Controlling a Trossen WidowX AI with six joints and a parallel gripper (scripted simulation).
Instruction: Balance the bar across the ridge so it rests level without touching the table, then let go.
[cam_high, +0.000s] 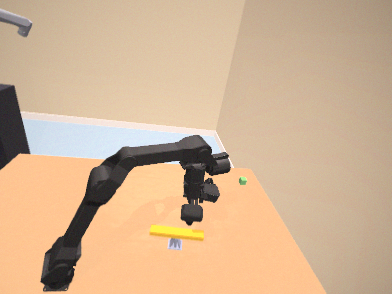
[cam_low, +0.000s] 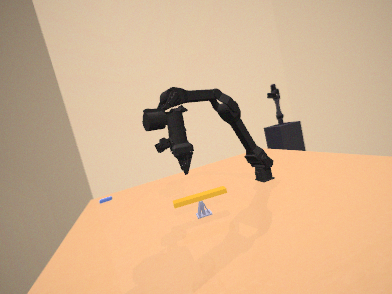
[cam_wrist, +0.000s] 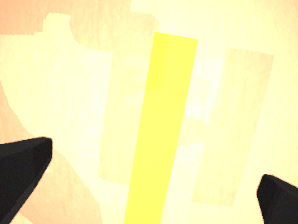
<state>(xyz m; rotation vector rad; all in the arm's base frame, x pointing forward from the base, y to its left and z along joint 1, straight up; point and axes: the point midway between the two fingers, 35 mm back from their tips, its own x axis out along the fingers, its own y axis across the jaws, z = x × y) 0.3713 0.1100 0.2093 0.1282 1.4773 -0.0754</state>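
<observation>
The yellow bar (cam_high: 177, 233) (cam_low: 200, 197) (cam_wrist: 162, 125) lies across the top of the small pale grey-blue ridge (cam_high: 174, 244) (cam_low: 203, 211), which stands near the bar's middle. Both ends of the bar are clear of the table, and it looks about level, roughly parallel to its shadow in the exterior view. My gripper (cam_high: 189, 223) (cam_low: 186, 173) (cam_wrist: 156, 167) is open and empty, above the bar and apart from it. In the wrist view its fingers stand wide on either side of the bar. The ridge is hidden under the bar there.
A small green cube (cam_high: 243, 180) sits near the table's far right edge in the top view. A small blue block (cam_low: 105, 200) lies near the table's left corner in the exterior view. A dark cabinet (cam_high: 9, 125) (cam_low: 285, 136) stands beyond the table (cam_high: 240, 260) (cam_low: 320, 225).
</observation>
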